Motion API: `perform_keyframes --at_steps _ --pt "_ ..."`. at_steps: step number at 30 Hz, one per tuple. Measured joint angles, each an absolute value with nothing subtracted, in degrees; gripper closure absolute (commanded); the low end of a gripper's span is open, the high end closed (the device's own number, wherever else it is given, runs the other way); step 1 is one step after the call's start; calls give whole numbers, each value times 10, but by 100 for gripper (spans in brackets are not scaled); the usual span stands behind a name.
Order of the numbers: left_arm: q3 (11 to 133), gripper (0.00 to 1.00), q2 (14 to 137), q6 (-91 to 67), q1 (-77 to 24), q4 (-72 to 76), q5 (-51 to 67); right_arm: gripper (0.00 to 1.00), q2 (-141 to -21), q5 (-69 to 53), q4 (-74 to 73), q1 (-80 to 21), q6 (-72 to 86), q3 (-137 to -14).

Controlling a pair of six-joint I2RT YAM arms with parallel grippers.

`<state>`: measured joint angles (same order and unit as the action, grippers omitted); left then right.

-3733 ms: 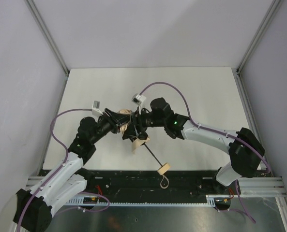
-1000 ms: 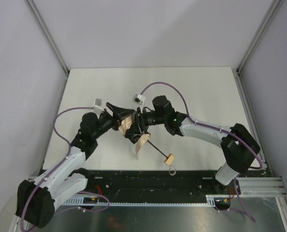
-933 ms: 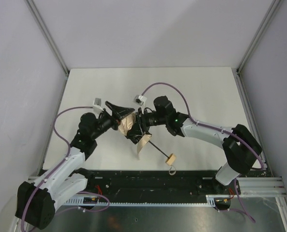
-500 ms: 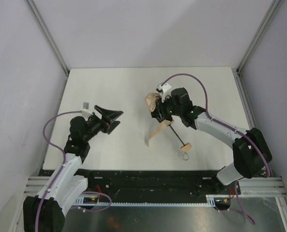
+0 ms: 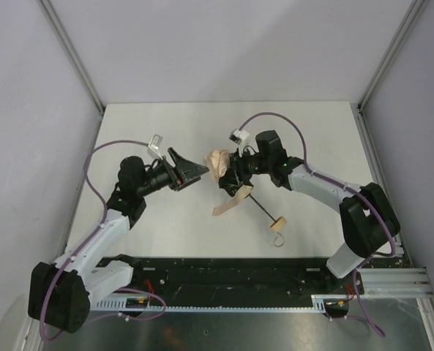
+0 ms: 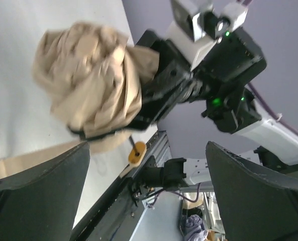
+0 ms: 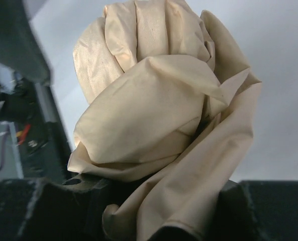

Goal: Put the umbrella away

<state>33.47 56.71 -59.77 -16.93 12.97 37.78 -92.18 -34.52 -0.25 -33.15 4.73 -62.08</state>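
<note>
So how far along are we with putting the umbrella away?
Partway. Done: the canopy is collapsed into a crumpled bundle. In hand: the right gripper is shut on that fabric, and the left gripper is open, facing the bundle without touching it. Left: the shaft is extended out to the handle, and the strap hangs loose, not wrapped around anything.

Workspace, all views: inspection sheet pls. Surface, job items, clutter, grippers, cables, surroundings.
Surface: white table, plain.
Job's things: umbrella, canopy bunched; shaft and wooden handle trail toward the near edge; strap loose.
Clutter: nothing seen.
Grippers: left gripper open, beside the canopy, apart from it; right gripper shut on the canopy.
Cables: purple cables loop off both arms.
Surroundings: grey walls; black rail at near edge.
</note>
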Motion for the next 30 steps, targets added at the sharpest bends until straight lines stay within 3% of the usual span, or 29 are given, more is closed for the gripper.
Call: perform_keyframes --at_steps 9,18,30 --pt "357 1 601 -659 -182 171 348 100 -925 -415 50 -379 135 -622" --pt "268 0 449 -703 -191 151 231 100 -911 -441 59 -386 152 -622" --pt "293 1 553 -705 -237 236 248 100 -897 -467 85 -410 172 -622"
